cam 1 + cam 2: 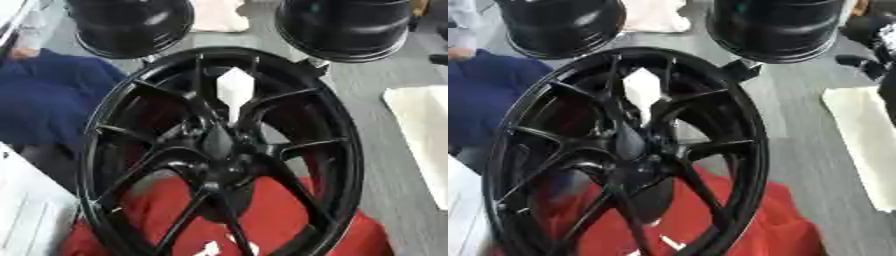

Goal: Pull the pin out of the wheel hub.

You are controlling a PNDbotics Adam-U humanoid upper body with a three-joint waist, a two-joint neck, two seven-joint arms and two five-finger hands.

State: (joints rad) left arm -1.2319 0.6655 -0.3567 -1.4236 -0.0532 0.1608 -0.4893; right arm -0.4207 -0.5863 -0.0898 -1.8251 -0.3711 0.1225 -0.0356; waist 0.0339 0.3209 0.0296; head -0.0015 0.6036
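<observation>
Grey floor, red cloth (262,220) underneath: one glossy black multi-spoke alloy wheel hub (223,150), lying face up; pin indiscernible, extraction apparently not begun; one hand partly in view at right edge, state untellable.

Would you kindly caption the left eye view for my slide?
Black spoked wheel lying over red cloth, two more black wheels behind; a black fingertip just in view at the right edge.
</observation>
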